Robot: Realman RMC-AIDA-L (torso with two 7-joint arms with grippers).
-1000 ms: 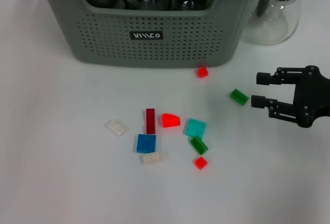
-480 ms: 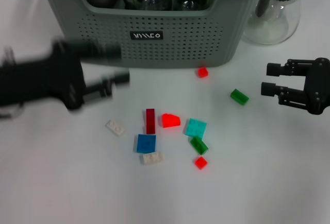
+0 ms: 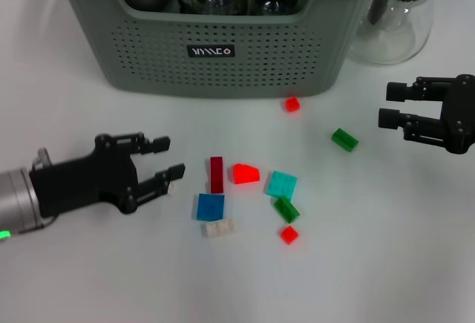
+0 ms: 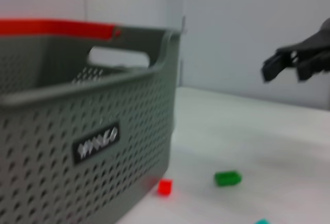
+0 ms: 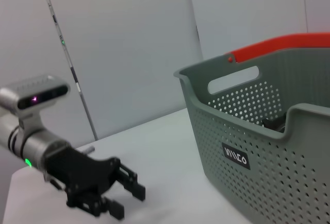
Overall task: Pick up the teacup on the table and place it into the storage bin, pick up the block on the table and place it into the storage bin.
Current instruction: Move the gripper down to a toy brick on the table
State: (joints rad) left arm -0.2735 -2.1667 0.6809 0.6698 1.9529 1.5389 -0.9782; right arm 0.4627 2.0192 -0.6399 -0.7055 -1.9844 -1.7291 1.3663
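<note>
The left pincer (image 3: 165, 158) is hovering low over the surface (image 3: 89, 278) with its fingers spread and nothing between them, its tips just beside the white block (image 3: 172, 185). To do this step well, I would say it should be centring its jaws across that block's short sides and settling fully down before squeezing, since the dark red block (image 3: 216, 174) is lying close by and could get nudged. The right pincer (image 3: 391, 105) is waiting released off to the right, near the green block (image 3: 344, 139). The storage bin (image 3: 223, 56) is standing at the back, with teaware already inside. I am counting ten loose blocks: four red, two green, two white, one blue, one teal.
</note>
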